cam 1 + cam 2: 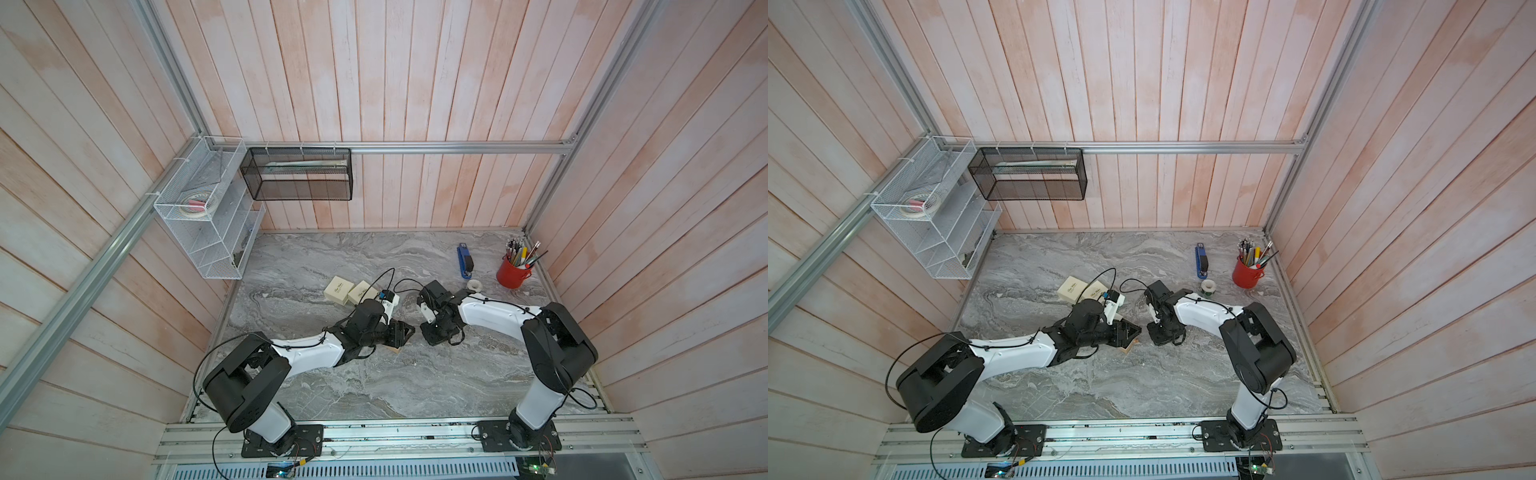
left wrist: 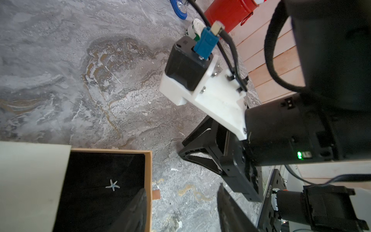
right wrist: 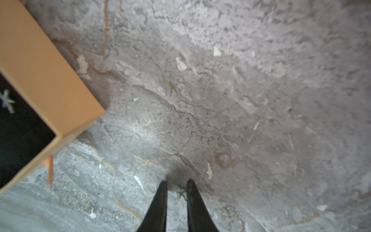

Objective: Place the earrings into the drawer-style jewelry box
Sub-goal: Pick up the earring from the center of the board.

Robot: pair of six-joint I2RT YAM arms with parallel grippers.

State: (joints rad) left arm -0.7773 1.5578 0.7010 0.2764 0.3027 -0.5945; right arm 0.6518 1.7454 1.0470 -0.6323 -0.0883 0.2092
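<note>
A tiny pale star-shaped earring [image 3: 181,193] lies on grey marble [image 3: 241,100] between the right gripper's [image 3: 176,183] fingertips [image 3: 163,187]. The jaws stand narrowly apart, gripping nothing.

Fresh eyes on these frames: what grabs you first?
The tiny pale star earring lying on the black lining of the open drawer, mid-table. Next, the right tool, tips slightly apart, straddling a second star earring on the marble table. The red pen cup stands out at the far right corner.
</note>
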